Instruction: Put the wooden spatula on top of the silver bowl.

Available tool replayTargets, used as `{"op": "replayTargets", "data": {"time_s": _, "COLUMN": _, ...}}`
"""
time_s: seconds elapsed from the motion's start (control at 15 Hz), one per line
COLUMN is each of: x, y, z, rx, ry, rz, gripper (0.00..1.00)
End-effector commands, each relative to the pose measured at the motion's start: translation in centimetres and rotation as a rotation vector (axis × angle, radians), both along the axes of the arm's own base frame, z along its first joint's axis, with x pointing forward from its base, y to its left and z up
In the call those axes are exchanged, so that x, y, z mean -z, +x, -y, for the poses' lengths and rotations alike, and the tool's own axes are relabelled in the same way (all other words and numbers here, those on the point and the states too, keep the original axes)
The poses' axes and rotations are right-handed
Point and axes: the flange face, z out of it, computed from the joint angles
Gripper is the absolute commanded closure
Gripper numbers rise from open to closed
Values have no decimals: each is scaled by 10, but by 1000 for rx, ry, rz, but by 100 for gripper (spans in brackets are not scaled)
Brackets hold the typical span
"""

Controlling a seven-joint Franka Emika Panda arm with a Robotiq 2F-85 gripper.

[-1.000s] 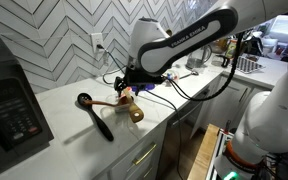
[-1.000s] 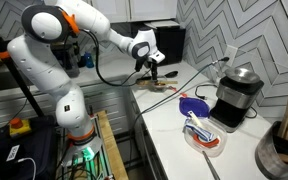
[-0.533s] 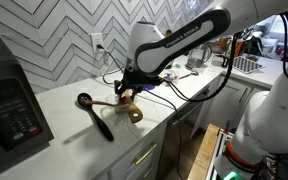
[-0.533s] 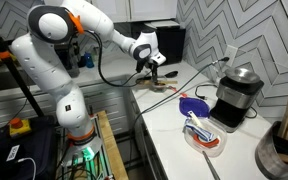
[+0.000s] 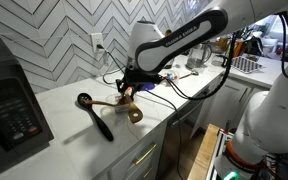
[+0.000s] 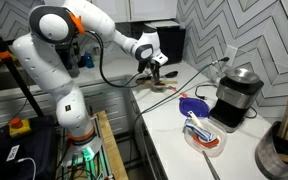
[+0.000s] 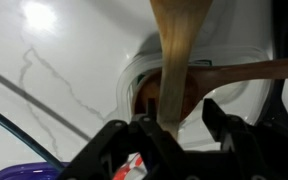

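Item: wooden spatula (image 7: pixel 177 45). You are closing the hand (image 7: pixel 171 128) around its handle, above the clear plastic container. A reddish utensil (image 7: pixel 254 68) is lying at 3 o'clock. Remaining: gripping the spatula, lifting it and putting it on top of the silver bowl.
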Motion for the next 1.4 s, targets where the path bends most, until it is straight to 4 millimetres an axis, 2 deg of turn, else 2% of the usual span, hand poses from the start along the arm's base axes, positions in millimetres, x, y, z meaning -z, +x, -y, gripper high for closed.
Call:
{"op": "replayTargets", "data": {"time_s": 0.0, "x": 12, "y": 0, "z": -1, "rx": 14, "ry": -14, "rz": -35, "gripper": 46}}
{"op": "replayTargets", "data": {"time_s": 0.13, "x": 17, "y": 1, "z": 0, "rx": 13, "ry": -36, "rz": -42, "gripper": 47}}
{"op": "replayTargets", "data": {"time_s": 0.2, "x": 17, "y": 1, "z": 0, "rx": 16, "ry": -40, "rz": -41, "gripper": 65}}
{"op": "replayTargets", "data": {"time_s": 0.27, "x": 14, "y": 1, "z": 0, "rx": 17, "ry": -38, "rz": -37, "gripper": 70}}
{"op": "replayTargets", "data": {"time_s": 0.53, "x": -30, "y": 0, "z": -2, "rx": 22, "ry": 52, "rz": 24, "gripper": 98}}
{"op": "replayTargets", "data": {"time_s": 0.6, "x": -46, "y": 1, "z": 0, "rx": 45, "ry": 87, "rz": 54, "gripper": 94}}
{"op": "replayTargets", "data": {"time_s": 0.73, "x": -90, "y": 4, "z": 12, "rx": 112, "ry": 179, "rz": 142, "gripper": 94}}
{"op": "replayTargets", "data": {"time_s": 0.93, "x": -146, "y": 16, "z": 63, "rx": 245, "ry": 170, "rz": 283, "gripper": 94}}
{"op": "replayTargets", "data": {"time_s": 1.0, "x": -124, "y": 17, "z": 37, "rx": 176, "ry": 165, "rz": 225, "gripper": 75}}
{"op": "replayTargets", "data": {"time_s": 1.13, "x": -149, "y": 17, "z": 63, "rx": 222, "ry": 171, "rz": 277, "gripper": 75}}
{"op": "replayTargets", "data": {"time_s": 1.2, "x": -151, "y": 17, "z": 67, "rx": 230, "ry": 172, "rz": 282, "gripper": 94}}
{"op": "replayTargets", "data": {"time_s": 1.27, "x": -153, "y": 23, "z": 66, "rx": 286, "ry": 195, "rz": 284, "gripper": 94}}
{"op": "replayTargets", "data": {"time_s": 1.33, "x": -164, "y": 41, "z": 76, "rx": 369, "ry": 226, "rz": 336, "gripper": 94}}
